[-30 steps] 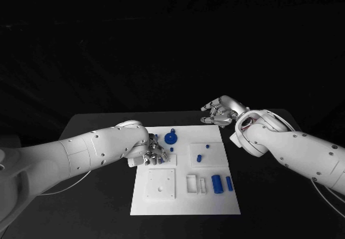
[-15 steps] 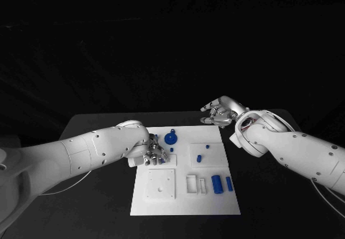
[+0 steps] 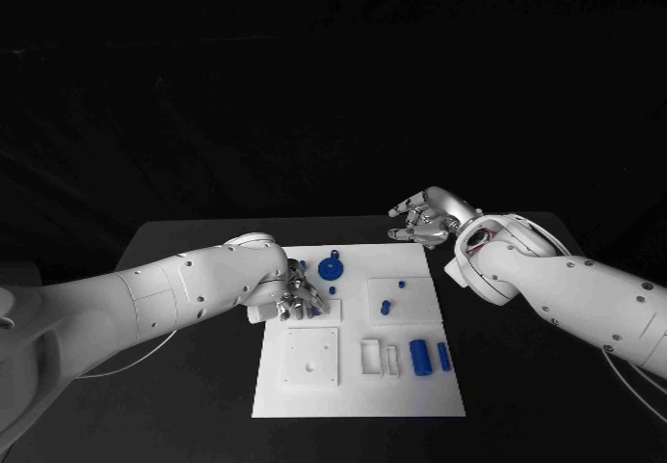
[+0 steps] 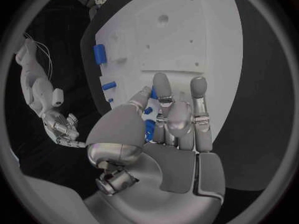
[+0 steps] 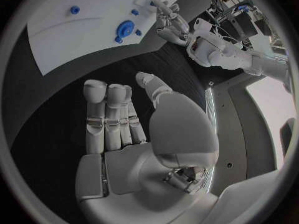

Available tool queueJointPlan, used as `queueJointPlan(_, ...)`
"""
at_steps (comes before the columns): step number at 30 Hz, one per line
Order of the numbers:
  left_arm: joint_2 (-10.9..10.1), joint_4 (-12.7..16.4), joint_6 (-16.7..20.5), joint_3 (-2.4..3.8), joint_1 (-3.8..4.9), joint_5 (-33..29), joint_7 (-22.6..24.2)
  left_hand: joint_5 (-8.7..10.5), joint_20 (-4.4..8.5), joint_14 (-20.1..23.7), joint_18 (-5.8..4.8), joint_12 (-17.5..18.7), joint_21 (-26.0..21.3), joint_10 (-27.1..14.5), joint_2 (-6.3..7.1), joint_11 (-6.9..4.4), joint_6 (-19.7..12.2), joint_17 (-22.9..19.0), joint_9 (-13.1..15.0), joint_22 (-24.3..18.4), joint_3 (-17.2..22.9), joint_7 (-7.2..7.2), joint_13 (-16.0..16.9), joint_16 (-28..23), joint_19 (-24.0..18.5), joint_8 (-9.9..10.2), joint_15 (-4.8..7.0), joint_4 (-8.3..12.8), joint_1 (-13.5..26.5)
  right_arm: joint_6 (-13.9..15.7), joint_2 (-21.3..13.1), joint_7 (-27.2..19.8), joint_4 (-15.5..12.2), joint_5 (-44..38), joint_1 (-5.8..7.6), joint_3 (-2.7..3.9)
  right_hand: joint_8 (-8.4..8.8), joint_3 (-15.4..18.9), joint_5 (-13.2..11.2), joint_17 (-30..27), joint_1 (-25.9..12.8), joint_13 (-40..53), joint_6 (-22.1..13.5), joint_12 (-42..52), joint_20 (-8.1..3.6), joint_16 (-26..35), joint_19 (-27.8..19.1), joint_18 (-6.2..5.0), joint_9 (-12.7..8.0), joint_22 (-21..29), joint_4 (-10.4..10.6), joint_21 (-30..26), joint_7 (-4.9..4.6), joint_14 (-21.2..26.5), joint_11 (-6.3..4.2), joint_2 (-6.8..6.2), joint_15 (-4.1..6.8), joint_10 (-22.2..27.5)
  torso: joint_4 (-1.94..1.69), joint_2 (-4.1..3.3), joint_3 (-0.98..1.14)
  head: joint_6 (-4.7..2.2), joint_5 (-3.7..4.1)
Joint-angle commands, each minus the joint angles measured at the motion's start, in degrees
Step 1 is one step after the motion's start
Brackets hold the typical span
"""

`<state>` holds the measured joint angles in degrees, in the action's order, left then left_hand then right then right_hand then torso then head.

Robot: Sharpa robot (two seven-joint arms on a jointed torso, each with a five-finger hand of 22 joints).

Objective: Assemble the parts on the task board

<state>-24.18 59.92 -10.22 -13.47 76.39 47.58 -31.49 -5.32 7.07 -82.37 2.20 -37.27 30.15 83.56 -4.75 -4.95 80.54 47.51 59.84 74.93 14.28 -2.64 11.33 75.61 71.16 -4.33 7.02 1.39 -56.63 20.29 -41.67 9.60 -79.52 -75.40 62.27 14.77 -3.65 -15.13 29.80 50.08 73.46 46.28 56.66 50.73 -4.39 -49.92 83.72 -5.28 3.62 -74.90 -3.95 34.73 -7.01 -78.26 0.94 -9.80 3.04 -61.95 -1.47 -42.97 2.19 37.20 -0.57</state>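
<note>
Left wrist view: fingers [image 4: 163,92] around blue part [image 4: 149,127]

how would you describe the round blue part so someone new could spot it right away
Start at the white board in the middle of the black table and go to its far edge, just beyond the left hand. The round blue part lies there. It is a wide disc, while the other blue pieces are small pegs or cylinders lying on their sides.

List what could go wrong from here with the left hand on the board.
1. The left hand works low over the task board, its fingers around a small blue part; the part could slip.
2. The blue disc part sits close by; a sideways move may knock it.
</note>
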Motion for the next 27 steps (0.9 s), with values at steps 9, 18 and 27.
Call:
queueJointPlan(9, -0.3, -0.3, 1.6, -0.08, -0.10, 1.2, -0.3, 1.89, 0.14, -0.1, -0.53, 0.1, -0.4, 3.3, 2.61, 0.31, 1.2, 0.0, 0.0, 0.9, -3.1, -0.89, -0.1, -0.3, 0.4, 0.3, 0.30, -1.9, -0.5, -0.6, 0.0, -0.5, 0.0, -0.1, -0.13, 0.03, 0.08, -0.4, 0.3, 0.0, -0.6, -0.1, 0.4, -0.1, -0.07, -0.1, 0.6, -0.54, 0.0, -4.1, 0.0, 0.0, -0.03, 0.0, -0.32, -0.09, 0.38, 0.3, 0.01, 0.02, -0.01, 0.06, 0.10)
queueJointPlan(18, -0.5, -0.2, 2.4, -0.06, -0.10, 1.2, 0.0, 2.12, 0.19, 0.0, -0.52, 0.2, -0.5, 3.3, 3.93, 0.32, 1.2, -0.2, 0.0, 0.9, -3.1, -0.88, -0.3, -0.5, 0.4, 0.3, 0.31, -3.0, -0.6, -0.6, -0.1, -0.5, 0.1, -0.1, -0.22, 0.03, 0.08, -0.4, 0.3, 0.0, -0.6, -0.1, 0.4, -0.1, -0.07, -0.1, 0.6, -0.54, 0.0, -4.1, 0.0, 0.0, -0.03, 0.0, -0.32, -0.09, 0.38, 0.3, -0.02, 0.03, -0.02, 0.04, 0.02)
queueJointPlan(27, -0.7, 0.0, 4.4, 0.02, -0.12, 1.2, 1.1, 2.54, 0.55, 0.0, -0.79, 0.2, -0.6, 3.3, 5.10, 0.23, 1.3, -0.2, 0.1, 0.9, -3.7, -0.91, -0.7, -0.6, 0.5, 0.3, 0.51, -4.7, -0.5, -0.6, -0.1, -0.5, 0.1, 0.0, -0.38, 0.03, 0.08, -0.4, 0.3, 0.0, -0.6, -0.1, 0.4, -0.1, -0.07, -0.1, 0.6, -0.54, 0.0, -4.1, 0.0, 0.0, -0.03, 0.0, -0.32, -0.09, 0.38, 0.3, 0.05, 0.00, -0.03, -0.01, -0.07)
